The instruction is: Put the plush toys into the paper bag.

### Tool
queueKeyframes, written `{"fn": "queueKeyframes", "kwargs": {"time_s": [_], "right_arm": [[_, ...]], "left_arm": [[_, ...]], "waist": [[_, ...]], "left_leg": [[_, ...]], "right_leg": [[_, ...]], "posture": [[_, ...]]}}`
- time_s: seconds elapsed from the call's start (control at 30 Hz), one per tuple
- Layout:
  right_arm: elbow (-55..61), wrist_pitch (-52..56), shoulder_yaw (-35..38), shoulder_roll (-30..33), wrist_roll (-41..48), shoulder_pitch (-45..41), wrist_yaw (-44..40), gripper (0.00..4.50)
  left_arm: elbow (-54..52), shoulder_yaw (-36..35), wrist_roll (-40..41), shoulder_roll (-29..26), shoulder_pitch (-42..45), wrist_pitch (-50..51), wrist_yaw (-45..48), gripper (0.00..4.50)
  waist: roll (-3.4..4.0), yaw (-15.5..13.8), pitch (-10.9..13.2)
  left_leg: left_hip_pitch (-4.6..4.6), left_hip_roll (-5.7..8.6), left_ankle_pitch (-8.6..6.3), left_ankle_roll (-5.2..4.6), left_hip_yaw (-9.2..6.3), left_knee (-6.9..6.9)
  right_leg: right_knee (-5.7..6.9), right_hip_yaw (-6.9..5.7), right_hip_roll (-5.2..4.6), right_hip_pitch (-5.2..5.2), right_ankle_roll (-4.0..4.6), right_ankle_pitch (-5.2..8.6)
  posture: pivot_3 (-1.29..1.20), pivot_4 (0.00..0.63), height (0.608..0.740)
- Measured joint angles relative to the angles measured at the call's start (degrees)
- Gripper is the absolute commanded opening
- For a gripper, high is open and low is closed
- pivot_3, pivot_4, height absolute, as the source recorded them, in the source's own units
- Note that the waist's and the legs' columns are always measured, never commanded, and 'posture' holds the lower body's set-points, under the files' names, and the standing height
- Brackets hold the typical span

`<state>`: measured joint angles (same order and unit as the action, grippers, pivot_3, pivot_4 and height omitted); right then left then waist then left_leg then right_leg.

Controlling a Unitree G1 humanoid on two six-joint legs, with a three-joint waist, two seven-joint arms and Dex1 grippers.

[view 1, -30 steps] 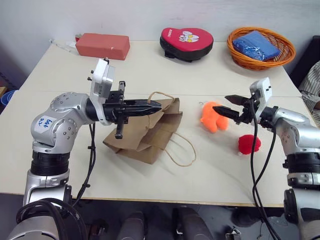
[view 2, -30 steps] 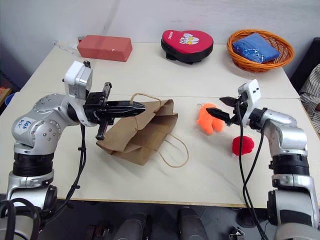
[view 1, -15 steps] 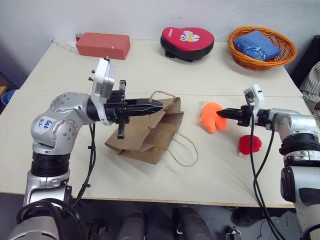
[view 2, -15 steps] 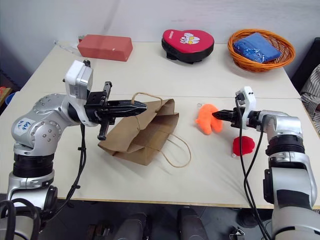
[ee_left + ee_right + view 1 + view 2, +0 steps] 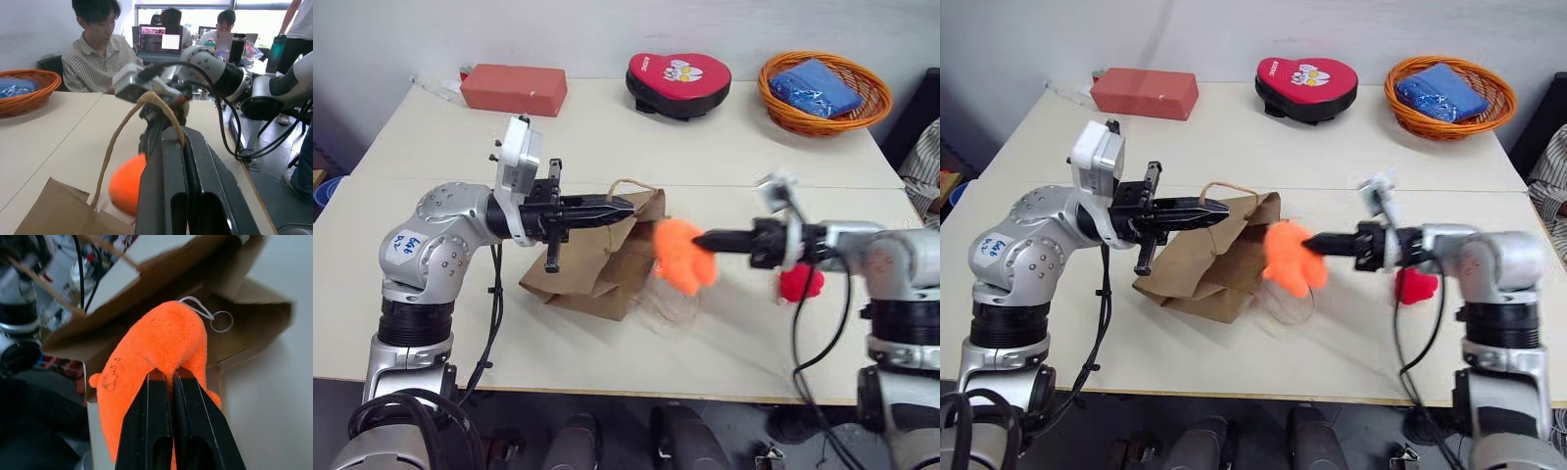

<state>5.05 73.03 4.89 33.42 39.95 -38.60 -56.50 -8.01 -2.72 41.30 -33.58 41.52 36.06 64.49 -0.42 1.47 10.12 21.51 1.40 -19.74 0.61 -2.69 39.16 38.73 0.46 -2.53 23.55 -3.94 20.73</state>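
The right gripper (image 5: 697, 241) is pinching the orange toy (image 5: 676, 256) and carrying it in the air just beside the bag (image 5: 597, 259), whose handle (image 5: 628, 183) the left gripper (image 5: 625, 208) is holding clamped to keep the mouth up; the red toy (image 5: 801, 283) is lying on the table (image 5: 607, 137) near the right arm. To do this well, the right arm should be pushing the toy deep past the paper rim before letting go, while the left is keeping the mouth raised. The lettering on the heart pad (image 5: 679, 82) is too small to read.
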Motion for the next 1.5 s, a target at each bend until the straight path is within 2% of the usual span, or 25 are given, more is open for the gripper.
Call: {"fn": "queueKeyframes", "kwargs": {"time_s": [0.17,0.3,0.53,0.67,0.8,0.9,1.03,1.13,1.23,1.33,1.4,1.43,1.5], "right_arm": [[1.4,-1.7,-1.5,-9.8,-1.1,0.0,10.0,0.01],[0.5,-2.6,-3.3,-14.4,-3.1,-0.9,16.2,0.01],[-7.7,-9.6,-1.8,-25.7,-7.4,-5.7,28.4,0.01],[-10.5,-13.2,-1.4,-29.5,-8.5,-5.6,31.5,0.01],[-10.4,-14.5,-1.8,-30.6,-8.3,-3.6,31.2,1.03],[-10.2,-12.1,-2.1,-27.2,-6.6,-2.2,28.8,2.06],[-4.9,-6.6,0.2,-14.0,-0.1,-1.7,19.1,3.52],[-1.1,-7.9,2.1,-4.3,2.9,1.9,9.8,4.48],[1.1,-11.4,3.8,2.0,4.1,6.4,3.5,4.48],[1.6,-20.5,7.5,6.2,1.5,11.2,1.1,4.48],[1.4,-30.6,11.4,9.2,-3.0,16.9,0.0,4.48],[0.2,-37.3,13.3,12.9,-7.3,21.9,-0.6,4.48],[-3.5,-44.0,15.6,16.8,-12.4,27.4,-1.5,4.48]], "left_arm": [[0.0,0.5,0.1,0.4,0.0,0.2,0.4,0.0],[0.1,0.7,0.1,1.1,0.1,0.2,0.5,0.0],[1.3,1.1,0.1,2.3,0.4,0.1,0.7,0.0],[1.9,1.2,0.1,3.3,0.5,0.1,0.5,0.0],[1.9,1.2,0.0,3.5,0.5,-0.1,0.0,0.0],[1.9,1.1,0.0,3.5,0.5,-0.2,-0.1,0.0],[1.7,0.9,0.0,3.3,0.3,-0.2,-0.2,0.0],[1.7,0.5,0.1,3.0,0.1,-0.2,-0.2,0.0],[1.5,0.5,0.1,3.0,-0.2,-0.2,-0.2,0.0],[1.3,0.5,0.1,2.9,-0.2,-0.2,-0.1,0.0],[1.3,0.6,0.1,3.0,-0.1,-0.2,0.1,0.0],[1.3,0.6,0.1,3.0,-0.1,-0.2,0.2,0.0],[1.6,0.4,0.1,2.6,-0.1,-0.3,0.6,0.0]], "waist": [[0.0,0.0,0.0],[0.0,0.2,0.0],[0.01,0.7,0.0],[0.01,0.8,0.0],[0.02,0.8,0.0],[0.02,0.7,0.0],[0.01,0.1,0.0],[0.0,0.1,0.0],[0.0,0.2,0.0],[-0.01,0.1,0.0],[-0.01,-0.2,0.0],[-0.01,-1.0,0.0],[-0.02,-1.5,0.0]], "left_leg": [[0.0,0.03,0.0,0.0,-0.05,0.01],[0.0,0.03,0.0,0.0,-0.03,0.0],[-0.01,0.02,0.03,0.06,-0.03,-0.04],[0.0,0.04,0.03,0.06,-0.03,-0.04],[-0.01,0.04,0.03,0.05,-0.04,-0.04],[0.0,0.05,0.03,0.05,-0.03,-0.03],[0.01,0.06,0.02,0.02,-0.06,-0.05],[0.01,0.05,-0.01,-0.02,-0.07,-0.09],[0.0,0.04,-0.02,-0.04,-0.01,-0.1],[-0.01,0.03,-0.02,-0.04,0.0,-0.09],[0.0,0.04,-0.04,-0.07,0.02,-0.07],[0.0,0.04,-0.06,-0.12,0.06,-0.07],[0.01,0.05,-0.09,-0.19,0.13,-0.03]], "right_leg": [[0.03,-0.02,-0.03,0.01,-0.01,0.0],[0.1,-0.02,-0.03,0.04,-0.01,0.0],[0.23,-0.03,0.01,0.12,0.0,0.0],[0.23,-0.03,-0.01,0.11,0.0,0.0],[0.23,-0.04,-0.01,0.1,-0.01,0.0],[0.21,-0.03,-0.02,0.09,-0.01,0.0],[0.1,-0.04,-0.03,0.04,-0.01,0.0],[-0.06,-0.07,-0.01,-0.06,-0.01,0.0],[-0.05,-0.01,0.01,-0.05,-0.01,0.0],[-0.08,-0.01,0.01,-0.05,-0.01,0.0],[-0.05,-0.02,0.01,-0.09,-0.01,0.0],[-0.06,-0.01,0.0,-0.11,-0.02,-0.01],[-0.09,0.03,-0.01,-0.13,-0.06,-0.03]], "posture": [[0.0,0.15,0.74],[0.0,0.15,0.74],[0.0,0.15,0.74],[0.0,0.15,0.74],[0.0,0.15,0.74],[0.0,0.15,0.74],[0.0,0.15,0.74],[0.0,0.15,0.74],[0.0,0.15,0.74],[0.0,0.15,0.74],[0.0,0.15,0.74],[0.0,0.15,0.74],[0.0,0.15,0.74]]}}
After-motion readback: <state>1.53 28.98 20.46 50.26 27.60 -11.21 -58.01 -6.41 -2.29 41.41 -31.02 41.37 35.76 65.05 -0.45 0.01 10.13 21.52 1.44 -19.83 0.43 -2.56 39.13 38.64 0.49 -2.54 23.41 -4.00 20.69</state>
